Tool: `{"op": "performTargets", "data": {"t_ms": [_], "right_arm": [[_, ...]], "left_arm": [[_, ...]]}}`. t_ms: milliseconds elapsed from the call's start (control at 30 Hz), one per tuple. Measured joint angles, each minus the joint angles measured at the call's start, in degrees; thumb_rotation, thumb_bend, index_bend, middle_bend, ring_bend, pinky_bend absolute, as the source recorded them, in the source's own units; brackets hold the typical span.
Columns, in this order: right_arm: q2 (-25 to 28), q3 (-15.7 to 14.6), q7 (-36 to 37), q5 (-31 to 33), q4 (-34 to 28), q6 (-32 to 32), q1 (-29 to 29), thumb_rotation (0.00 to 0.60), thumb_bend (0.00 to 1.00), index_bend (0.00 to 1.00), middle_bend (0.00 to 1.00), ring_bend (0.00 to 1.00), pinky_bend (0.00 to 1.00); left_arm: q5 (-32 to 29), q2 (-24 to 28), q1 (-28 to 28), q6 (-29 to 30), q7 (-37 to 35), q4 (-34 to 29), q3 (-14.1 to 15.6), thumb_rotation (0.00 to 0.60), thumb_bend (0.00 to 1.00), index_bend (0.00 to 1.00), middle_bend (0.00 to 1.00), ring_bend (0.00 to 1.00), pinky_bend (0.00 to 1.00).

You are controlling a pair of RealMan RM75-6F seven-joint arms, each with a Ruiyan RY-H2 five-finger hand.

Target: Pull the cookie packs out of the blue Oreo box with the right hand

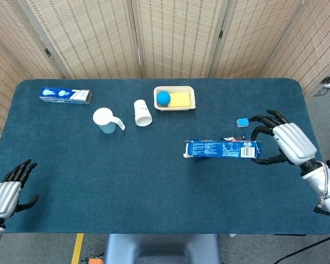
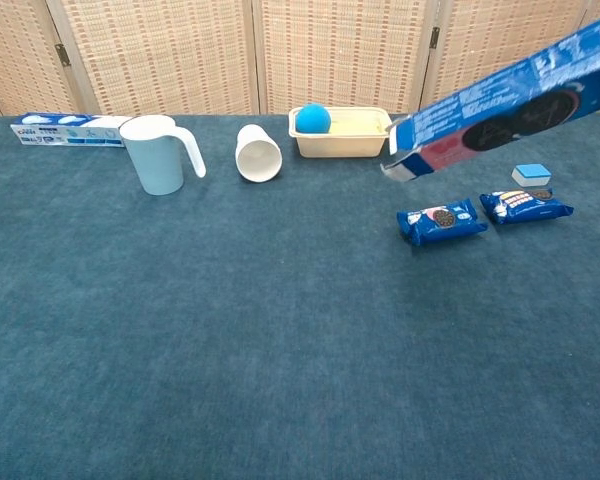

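Note:
My right hand [image 1: 286, 144] grips one end of the long blue Oreo box [image 1: 222, 149] and holds it above the table, its open flap end [image 2: 395, 165] pointing left. In the chest view the box [image 2: 500, 112] slants up to the right over two blue cookie packs: one [image 2: 440, 221] lies left, the other [image 2: 525, 205] right of it. In the head view the box hides most of both packs. My left hand [image 1: 8, 188] hovers open at the table's near left corner, away from everything.
A small light-blue block [image 1: 242, 122] sits just behind the packs. Further back stand a cream tray [image 1: 189, 100] with a blue ball [image 1: 163, 98], a tipped white cup [image 1: 142, 113], a pale blue pitcher [image 1: 105, 120] and a toothpaste box [image 1: 65, 95].

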Motion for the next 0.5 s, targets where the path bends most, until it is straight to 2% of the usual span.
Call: {"op": "performTargets", "data": {"t_ms": [267,433,500], "right_arm": [[-20.6,-3.8,10.0,-4.9,18.9,5.4,-0.7,0.6,0.13,0.58,0.23,0.21,0.06],[-28.8,-5.5,12.7,-4.7,28.9,4.8,-0.1,0.6,0.13,0.57,0.23,0.21,0.06],[-31.2,-6.1,13.1,-4.1,32.4,3.3,0.5,0.6,0.13,0.52,0.21,0.21,0.06]], "left_arm": [[0.7,0.7,-0.1,0.0,-2.3,0.5,0.3,0.6,0.36,0.0,0.01,0.09,0.18],[0.9,1.1,-0.1,-0.2,-3.7,0.6,0.4,0.6,0.36,0.0,0.01,0.09,0.18],[1.1,1.2,-0.1,-0.2,-4.2,0.7,0.5,0.6,0.36,0.0,0.01,0.09,0.18]]}}
